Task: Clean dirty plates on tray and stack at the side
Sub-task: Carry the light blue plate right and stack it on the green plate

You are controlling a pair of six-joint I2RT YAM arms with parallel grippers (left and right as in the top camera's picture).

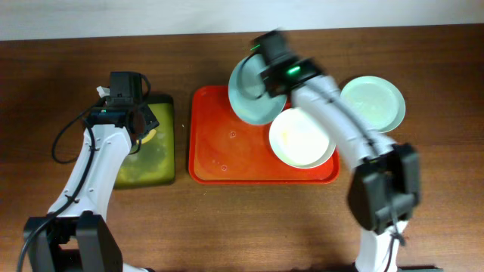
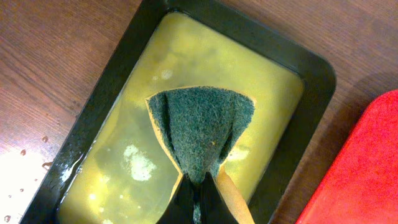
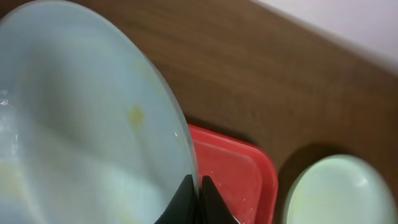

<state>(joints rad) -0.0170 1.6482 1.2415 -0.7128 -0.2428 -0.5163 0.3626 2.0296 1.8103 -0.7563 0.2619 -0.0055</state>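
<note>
Blue plate [image 3: 81,124], w/ yellowish smears, hung tilted over the far edge of the red tray [image 1: 227,143], rim pinched tight in the R gripper [image 3: 198,194]. Cream plate [image 1: 302,137] lay in the tray's right half. Pale green plate [image 1: 372,102] sat on the worktop [image 1: 423,196] just beside, toward the right edge. L gripper [image 2: 196,186] was clamped on a sponge [image 2: 202,127] over the black tray [image 2: 311,81], left side.

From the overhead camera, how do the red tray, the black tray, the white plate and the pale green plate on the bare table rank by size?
1. red tray
2. black tray
3. white plate and pale green plate: they look alike in size, so I won't rank one over the other.
</note>
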